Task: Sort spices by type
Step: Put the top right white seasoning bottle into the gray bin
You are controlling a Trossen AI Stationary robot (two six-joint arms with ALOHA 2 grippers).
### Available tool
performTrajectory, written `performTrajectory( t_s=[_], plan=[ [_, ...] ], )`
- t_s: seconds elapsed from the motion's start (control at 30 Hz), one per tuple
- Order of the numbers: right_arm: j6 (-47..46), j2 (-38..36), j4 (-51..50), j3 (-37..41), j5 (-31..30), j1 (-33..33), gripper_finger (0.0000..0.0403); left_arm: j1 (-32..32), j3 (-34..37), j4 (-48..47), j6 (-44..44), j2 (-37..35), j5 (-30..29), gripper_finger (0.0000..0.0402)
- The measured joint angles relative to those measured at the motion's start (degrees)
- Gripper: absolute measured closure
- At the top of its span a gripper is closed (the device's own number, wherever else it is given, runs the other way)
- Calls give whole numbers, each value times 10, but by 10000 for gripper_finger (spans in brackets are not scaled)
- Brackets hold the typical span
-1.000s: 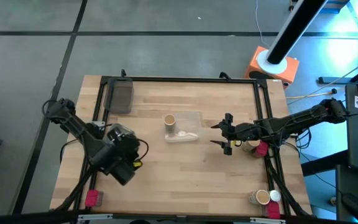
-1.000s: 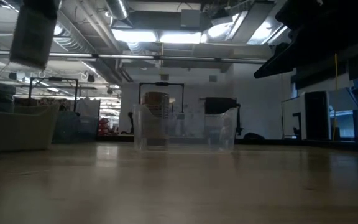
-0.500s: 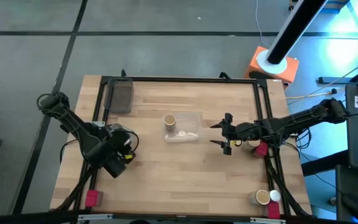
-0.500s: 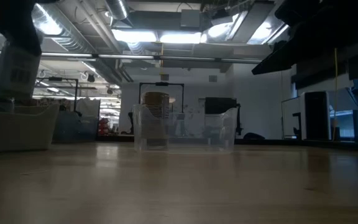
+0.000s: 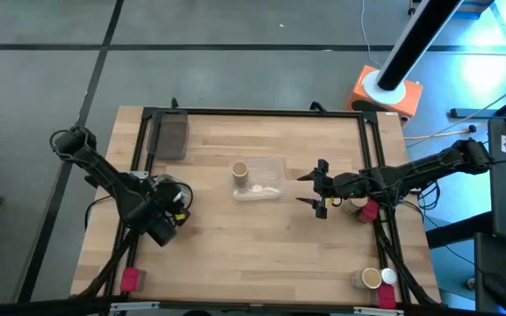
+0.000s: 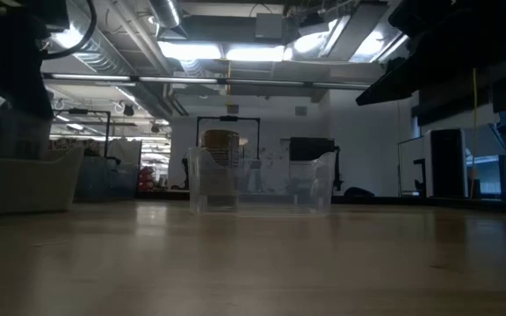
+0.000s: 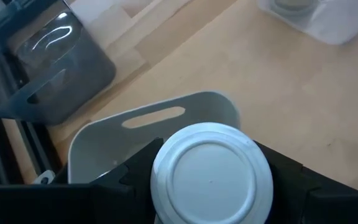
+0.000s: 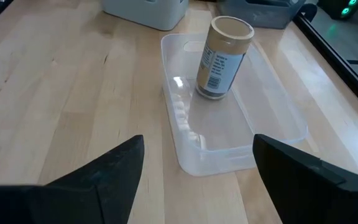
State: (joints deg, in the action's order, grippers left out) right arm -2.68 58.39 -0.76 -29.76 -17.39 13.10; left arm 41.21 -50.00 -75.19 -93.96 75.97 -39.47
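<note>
My left gripper (image 5: 166,204) is shut on a white round-capped spice jar (image 7: 211,174), which hangs over a white tray (image 7: 104,140) near the table's left side. In the low view the jar (image 6: 18,132) is just above that tray (image 6: 25,183). My right gripper (image 5: 320,199) waits open right of a clear tray (image 5: 262,182), with nothing between its fingers. A tan spice jar (image 8: 224,57) stands upright on its base in that tray. More spice jars stand at the right edge (image 5: 364,208) and the near right corner (image 5: 374,279). A red block (image 5: 130,279) sits near left. My left gripper pinches the white-capped jar between its two fingers (image 7: 135,177), one on each side of the body below the cap (image 7: 166,199). The cap hides the place of contact. The jar is lifted clear, cap up, over the white tray.
A dark grey tray (image 5: 172,138) lies at the far left, beyond the white tray. A black frame rail (image 5: 385,237) runs along the table's edges. Bare wood (image 5: 253,254) spans the near middle.
My left gripper has sunk with the white-capped jar and drawn back a little toward the table's left edge, rolling its wrist as it went. The jar now hangs just above the white tray instead of high over the table.
</note>
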Motion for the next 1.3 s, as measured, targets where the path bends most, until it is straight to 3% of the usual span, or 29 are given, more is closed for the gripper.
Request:
performTrajectory(
  t_s=[0.2, 0.53, 1.3],
  plan=[
    [0, 0, 1, 0, 0, 0, 102, -2, 20, 0, -34, 0, -38, 215],
    [0, 0, 1, 0, 0, 0, 102, -27, 82, 87, -22, 0, -36, 209],
    [0, 0, 2, 0, 0, 0, 102, -31, 83, 84, -14, -2, -29, 188]
  ],
)
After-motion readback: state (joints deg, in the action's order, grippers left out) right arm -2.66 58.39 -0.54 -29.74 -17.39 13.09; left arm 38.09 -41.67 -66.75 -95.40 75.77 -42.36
